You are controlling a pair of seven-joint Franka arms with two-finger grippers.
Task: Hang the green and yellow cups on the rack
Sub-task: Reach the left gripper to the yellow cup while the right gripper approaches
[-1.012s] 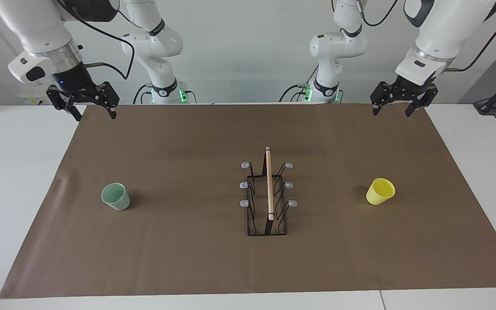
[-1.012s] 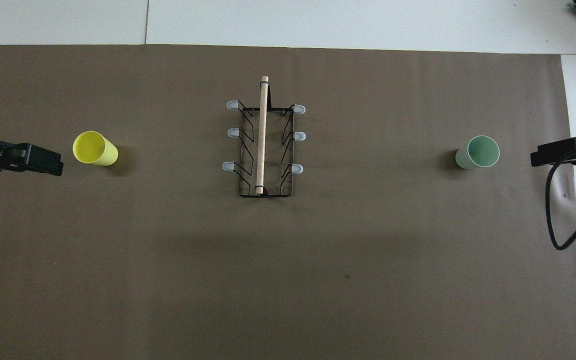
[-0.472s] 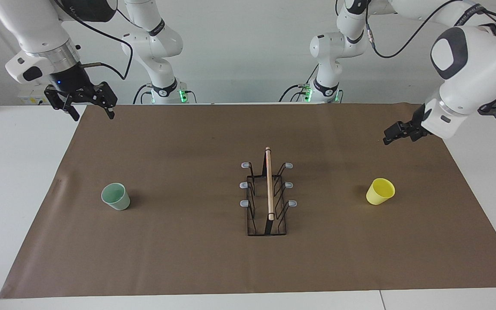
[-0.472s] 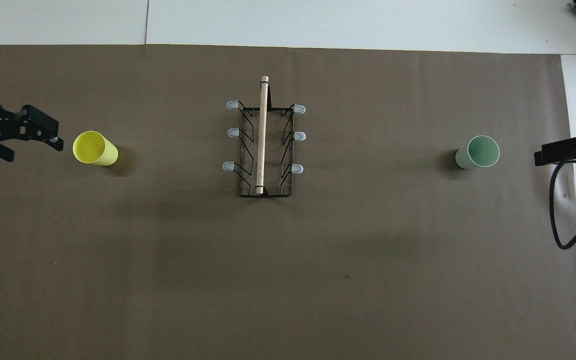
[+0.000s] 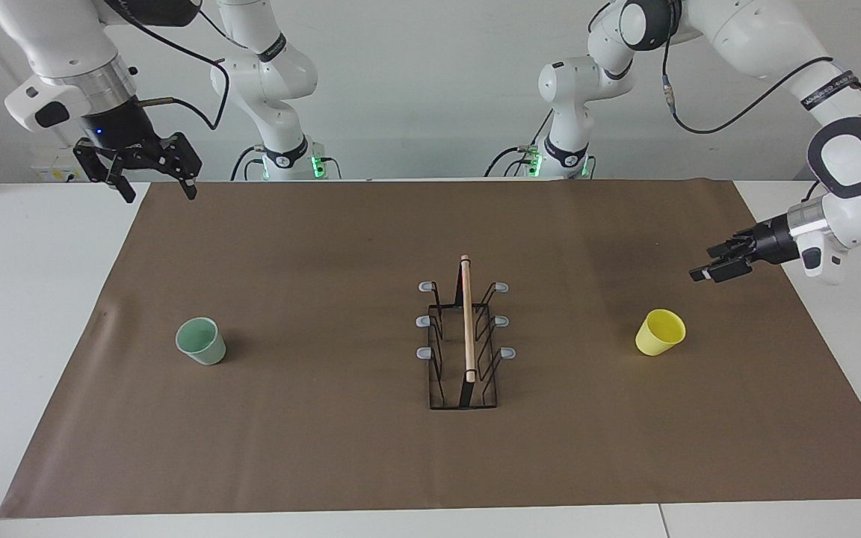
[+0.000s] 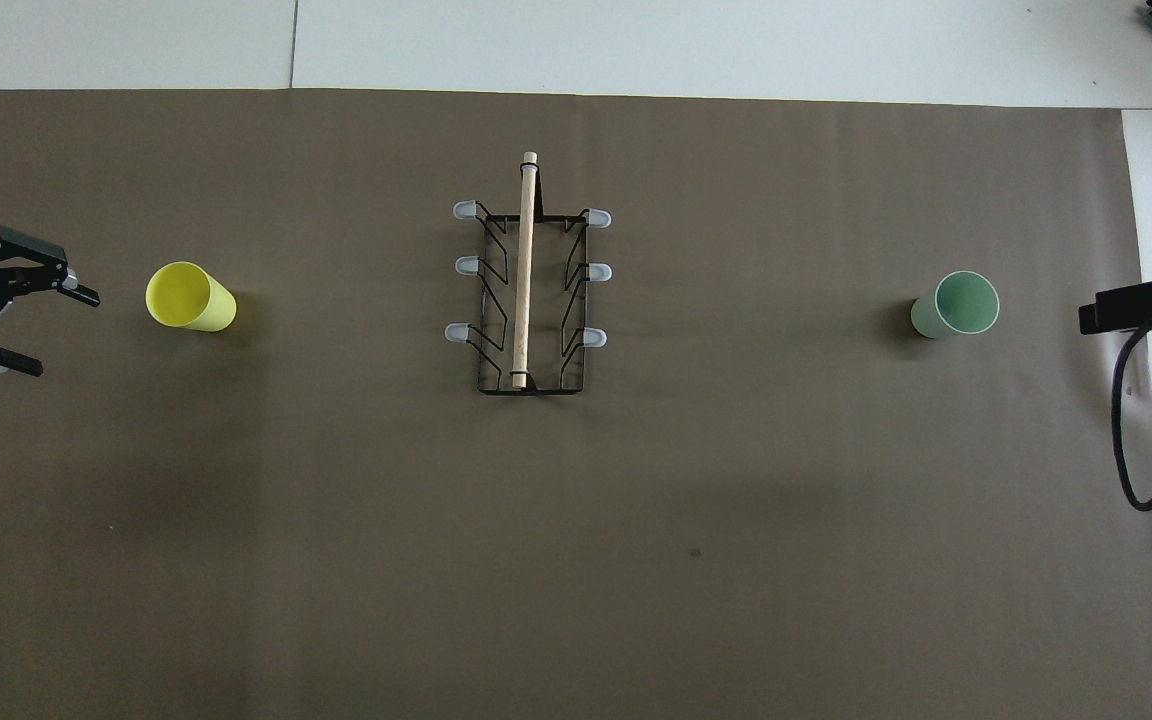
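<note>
Two cups stand upright and mouth-up on the brown paper sheet (image 5: 341, 463), one at each end of the table. Yellow cup (image 5: 660, 332): toward the left arm's end, beside the rack and well apart from it. Green cup (image 5: 201, 341): toward the right arm's end, likewise well apart from the rack.

Rack (image 5: 465, 347): stands at the middle of the sheet between the two cups. Its wooden rod (image 5: 467, 320) runs along the top, pointing toward and away from the robots. Six grey-tipped prongs project outward, three per side; all six are bare.

Left gripper (image 5: 708, 273): in the air over the sheet's edge at the left arm's end, turned sideways so that it points toward the middle of the table. It is near the yellow cup but apart from it. In the overhead view its fingers stand spread, with nothing between them.

Right gripper (image 5: 154, 188): raised over the sheet's edge at the right arm's end, pointing down, well apart from the green cup. Its fingers are spread wide and hold nothing.
</note>
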